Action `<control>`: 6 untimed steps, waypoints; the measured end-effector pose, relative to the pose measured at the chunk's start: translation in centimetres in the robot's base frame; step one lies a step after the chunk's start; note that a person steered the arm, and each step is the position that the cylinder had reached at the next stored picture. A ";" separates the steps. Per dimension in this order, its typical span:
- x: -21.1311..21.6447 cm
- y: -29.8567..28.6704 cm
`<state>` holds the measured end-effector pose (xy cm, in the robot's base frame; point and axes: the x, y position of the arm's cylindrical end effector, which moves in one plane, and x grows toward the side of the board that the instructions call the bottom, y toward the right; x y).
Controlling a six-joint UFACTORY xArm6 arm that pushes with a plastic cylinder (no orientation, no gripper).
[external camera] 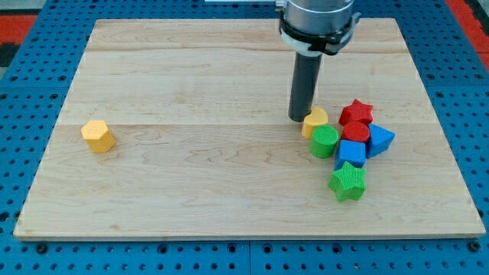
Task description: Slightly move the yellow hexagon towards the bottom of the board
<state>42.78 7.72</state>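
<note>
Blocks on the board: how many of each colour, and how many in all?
Yellow: 2, the hexagon alone at the view's left and a block in the cluster, right beside my tip
Green: 2, a round block and a star
Red: 2, a star and a block
Blue: 2, and
Total: 8

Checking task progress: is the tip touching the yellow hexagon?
No: my tip stands far to the view's right beside the yellow heart-like block, while the yellow hexagon sits alone at left.
</note>
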 end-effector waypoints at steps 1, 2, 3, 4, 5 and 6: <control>-3.2 -11.0; -4.3 -22.0; -3.3 -31.1; -0.2 -33.7; 2.9 -28.2; 3.9 -25.6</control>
